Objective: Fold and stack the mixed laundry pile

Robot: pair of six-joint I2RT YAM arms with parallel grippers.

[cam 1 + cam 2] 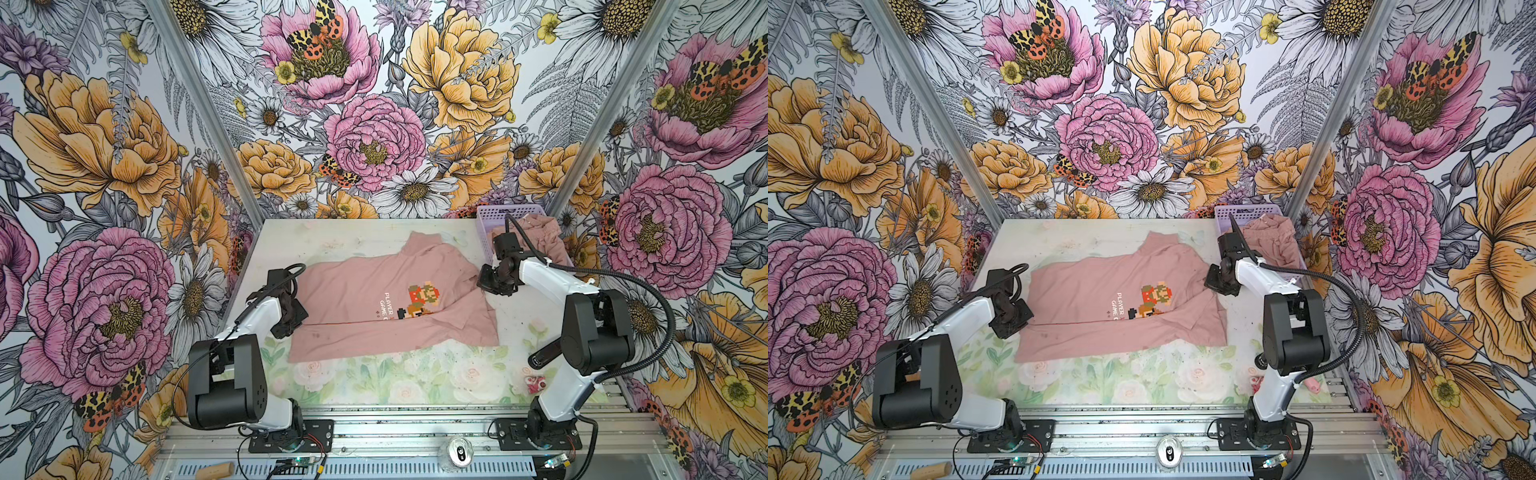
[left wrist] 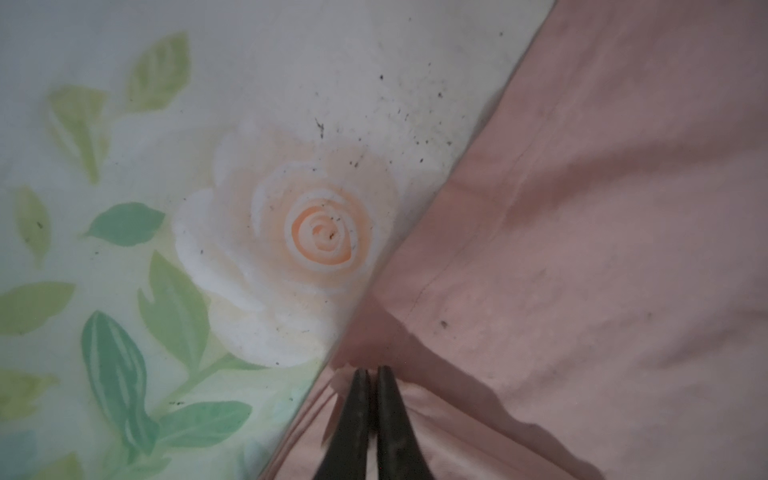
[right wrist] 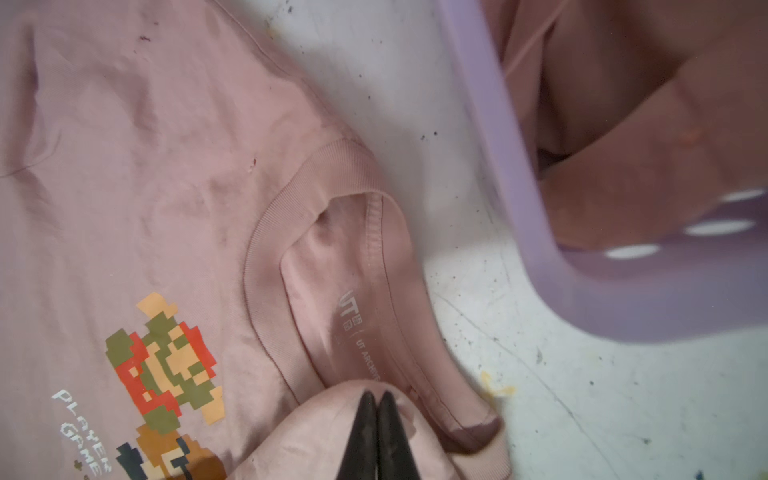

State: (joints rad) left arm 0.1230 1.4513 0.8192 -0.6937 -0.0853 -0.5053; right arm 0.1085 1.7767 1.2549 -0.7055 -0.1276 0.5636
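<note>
A table [image 1: 365, 378] printed with pale roses and green leaves, worn whitish and speckled with dark grit toward its far edge, fills the floor of a booth. The booth's three walls carry bold floral wallpaper [image 1: 374, 124] of pink and orange peonies, daisies and moths, joined by slanting aluminium posts [image 1: 199, 108]. A dusty-pink cotton T-shirt [image 1: 365, 291] with a pixel-art game figure and white text lies spread crosswise over the table's middle, collar toward the right edge and hem toward the left. Its near side is folded over part of the print. At the far right corner stands a lavender perforated plastic basket [image 1: 494, 212] holding crumpled dusty-pink garments [image 1: 544, 237]. The left hand [image 2: 372, 370] sits at the T-shirt's left edge with only a slit between its fingers; I cannot tell whether cloth is pinched there. The right hand [image 3: 376, 395] is closed on a raised fold of the T-shirt just beside the ribbed collar. Along the near edge runs a grooved metal rail [image 1: 415, 432] bearing both arm bases, with a silver drink can [image 1: 459, 451] in front of it.
</note>
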